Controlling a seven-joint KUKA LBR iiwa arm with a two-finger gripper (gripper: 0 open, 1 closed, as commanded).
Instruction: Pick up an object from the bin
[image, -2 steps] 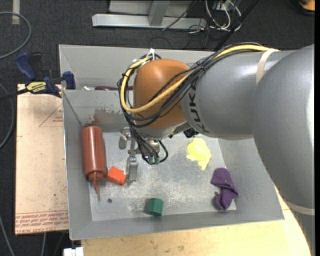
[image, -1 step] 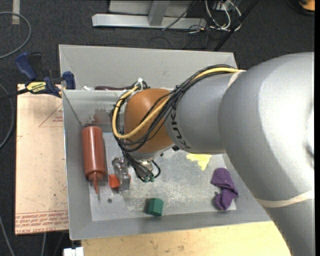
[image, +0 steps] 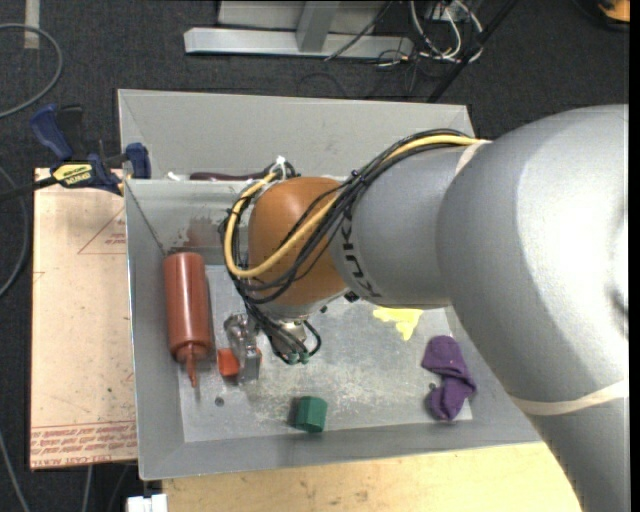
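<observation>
My gripper (image: 243, 356) reaches down into the bin's left half, under the arm's orange cover. A small red-orange piece (image: 228, 365) lies right against the gripper's left side on the bin floor; whether it is gripped is hidden. Just left of it a dark red squeeze bottle (image: 187, 303) lies along the left wall, its nozzle pointing toward the front. A small green block (image: 308, 413) sits on the floor in front of the gripper, apart from it.
A crumpled purple thing (image: 447, 378) lies at the front right. Part of a yellow thing (image: 399, 320) pokes out from under the arm. The arm covers the middle and back of the bin.
</observation>
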